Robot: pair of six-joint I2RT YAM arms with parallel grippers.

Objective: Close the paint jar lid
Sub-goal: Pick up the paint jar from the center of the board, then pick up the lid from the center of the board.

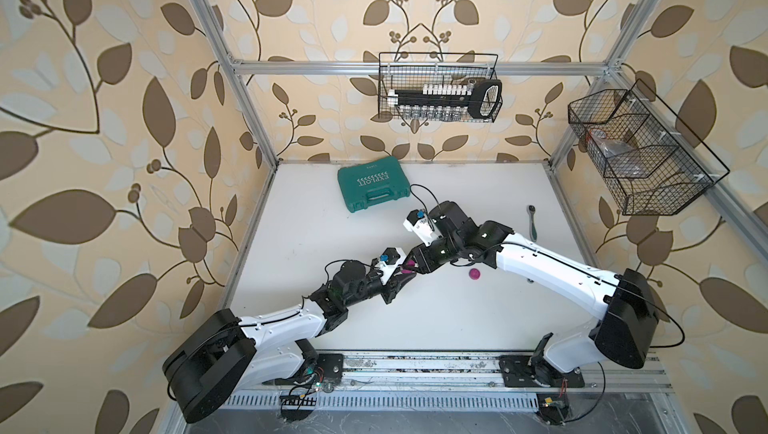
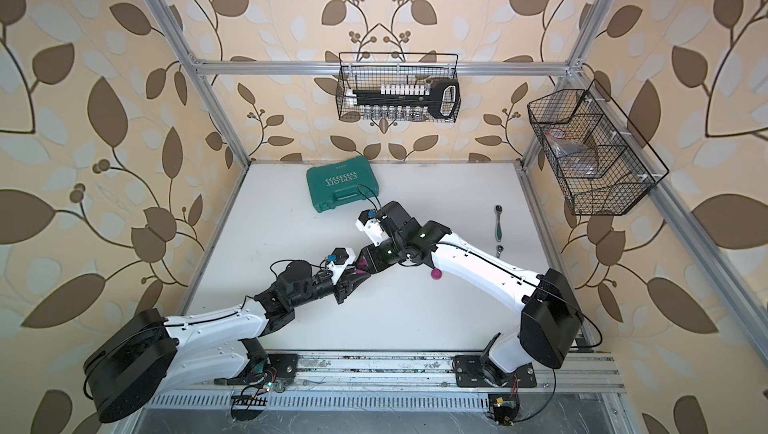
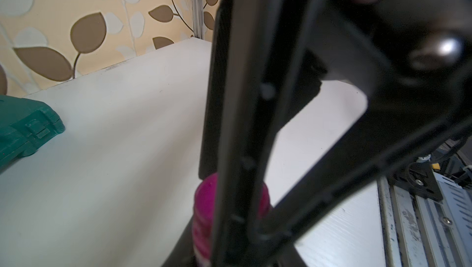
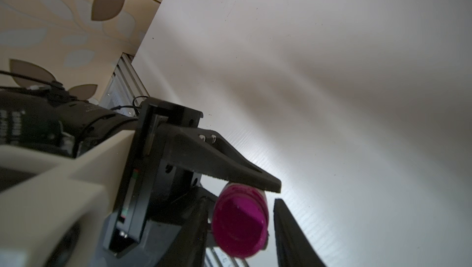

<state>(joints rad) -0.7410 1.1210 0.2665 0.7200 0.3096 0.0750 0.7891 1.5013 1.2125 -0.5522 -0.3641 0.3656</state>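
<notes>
The paint jar [image 4: 238, 227] is hanging clear of the table [image 1: 311, 245] at the centre of both top views, where the two arms are meeting tip to tip. The left gripper [image 1: 404, 276] is pinching it. In the right wrist view one of its black fingers [image 4: 229, 166] is pressing on the jar's side at the lower middle of the frame, so this claw is standing narrow, clamped on the jar. The right gripper [image 4: 240, 203] is standing partly open around the same jar, its two fingers flanking it along the bottom edge with a thin gap on each side, gripping nothing. The lid [image 1: 474, 273] is lying on the table to the right of the meeting point, just below the right forearm and apart from both claws. The left gripper's second finger is hiding behind the jar. In the left wrist view a blurred black finger of the right gripper is crossing the middle and covering most of the jar, and the top views are showing only magenta slivers. At the upper middle, a wire basket [image 1: 438, 87] on the back rail is holding a long black rack with a row of white pieces. A second basket [image 1: 640, 149] at the right is holding a clear bag in one compartment. A green case [image 1: 372, 188] is lying shut, its contents hidden.
</notes>
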